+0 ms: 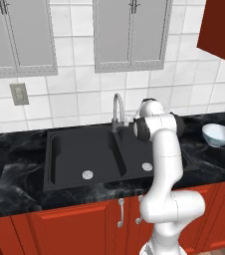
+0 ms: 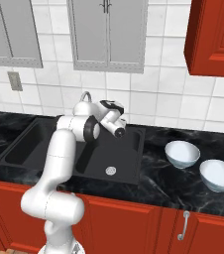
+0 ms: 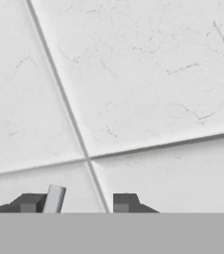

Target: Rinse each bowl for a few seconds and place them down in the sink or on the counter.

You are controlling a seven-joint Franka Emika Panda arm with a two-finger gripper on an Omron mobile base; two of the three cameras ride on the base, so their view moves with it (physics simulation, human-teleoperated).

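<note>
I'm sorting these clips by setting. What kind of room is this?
A kitchen, rendered in simulation. A black double-basin sink with a curved silver faucet sits in a veined black counter over red cabinets, with a white tiled wall behind.

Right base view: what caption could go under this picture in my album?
White robot arm reaches over the black sink while two bowls wait on the counter.
</note>
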